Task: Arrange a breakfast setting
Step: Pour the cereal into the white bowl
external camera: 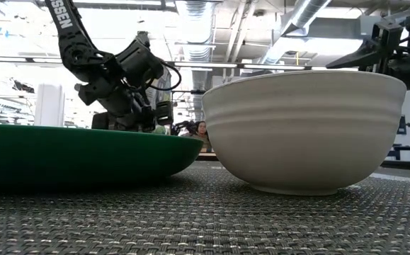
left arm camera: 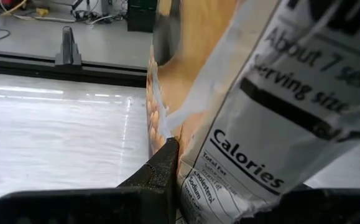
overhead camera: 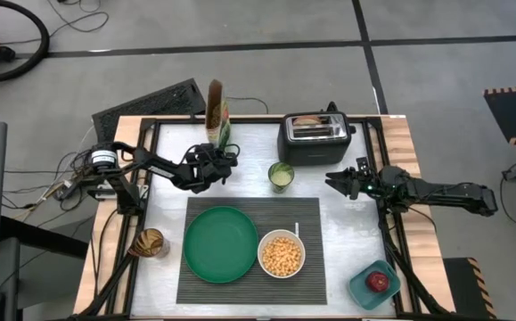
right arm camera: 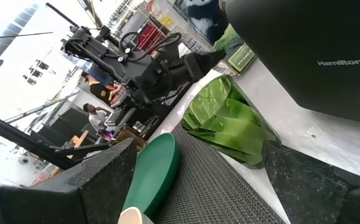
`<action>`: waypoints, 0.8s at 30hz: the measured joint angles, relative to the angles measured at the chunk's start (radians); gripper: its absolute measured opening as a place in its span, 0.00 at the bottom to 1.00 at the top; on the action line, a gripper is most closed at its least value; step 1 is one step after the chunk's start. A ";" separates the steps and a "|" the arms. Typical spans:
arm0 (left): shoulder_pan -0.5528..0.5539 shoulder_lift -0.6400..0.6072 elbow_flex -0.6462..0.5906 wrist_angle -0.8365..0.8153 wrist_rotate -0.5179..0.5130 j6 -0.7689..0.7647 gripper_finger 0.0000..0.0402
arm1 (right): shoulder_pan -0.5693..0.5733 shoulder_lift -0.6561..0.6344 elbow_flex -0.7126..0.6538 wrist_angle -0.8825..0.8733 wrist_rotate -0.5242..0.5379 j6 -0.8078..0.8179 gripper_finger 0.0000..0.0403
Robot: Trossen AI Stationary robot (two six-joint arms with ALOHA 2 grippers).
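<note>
The dark ribbed placemat lies mid-table with the green plate and the white bowl of yellow cereal pieces on it. My left gripper is shut on a tall cereal bag at the far side. My right gripper is open and empty, right of a green cup. A tan bagel sits in the black toaster. The red apple lies in the teal container. A spoon's handle shows at the white bowl. My left gripper pinches the cereal bag low down between its two fingers, on the printed nutrition panel. One finger lies against the bag's edge, the other on its far face. The fingers come level from the table's left. The bag stands upright; its base is hidden.
A glass jar stands near the table's left edge beside the placemat. The toaster stands at the back right. The teal container sits at the near right corner. Bare tabletop lies right of the placemat.
</note>
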 joint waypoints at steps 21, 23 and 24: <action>-0.013 0.004 -0.002 -0.016 0.030 0.078 0.44 | 0.000 0.000 0.000 0.000 0.002 0.023 0.93; -0.015 0.004 -0.002 -0.016 0.031 0.081 0.49 | 0.000 0.000 0.000 0.000 0.002 0.023 0.93; -0.015 0.004 -0.002 -0.016 0.031 0.081 0.52 | 0.000 0.000 0.000 -0.001 0.002 0.023 0.93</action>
